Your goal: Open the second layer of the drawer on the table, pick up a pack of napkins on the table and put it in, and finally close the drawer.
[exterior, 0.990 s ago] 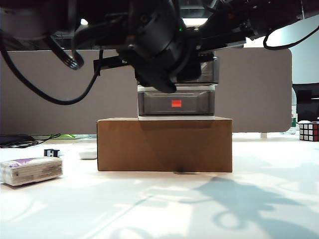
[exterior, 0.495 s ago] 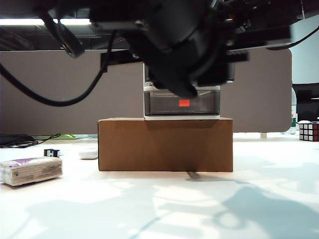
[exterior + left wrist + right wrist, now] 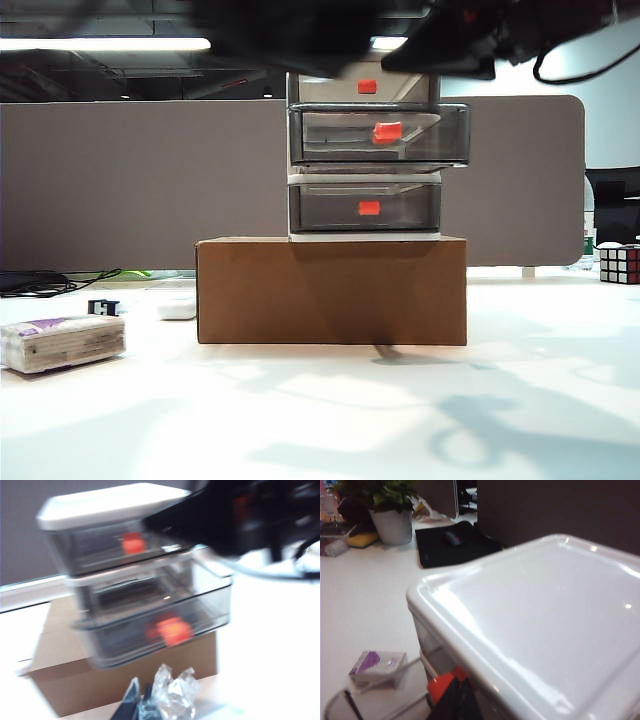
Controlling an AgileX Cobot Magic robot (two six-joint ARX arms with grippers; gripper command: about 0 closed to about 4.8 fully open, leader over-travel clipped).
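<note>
Purple print (image 3: pixel 40 326) unreadable; left pincer (image 3: pixel 136 703) pressed together before second layer (image 3: pixel 150 630); right pincer (image 3: pixel 454 702), beside drawer (image 3: pixel 545 620), unclear.

I am seeing the second layer (image 3: pixel 378 134) standing pulled out of the drawer (image 3: pixel 364 225), its top lying open. The right gripper (image 3: pixel 451 700) is crowding the cabinet's white lid, blocking that side. The pack of napkins (image 3: pixel 62 343) is lying well apart on the table (image 3: pixel 330 420), with bare tabletop around it.

Glossy white plastic drawer (image 3: pixel 540 625) top, matt cardboard box (image 3: pixel 331 290), smooth table (image 3: pixel 400 420)
</note>
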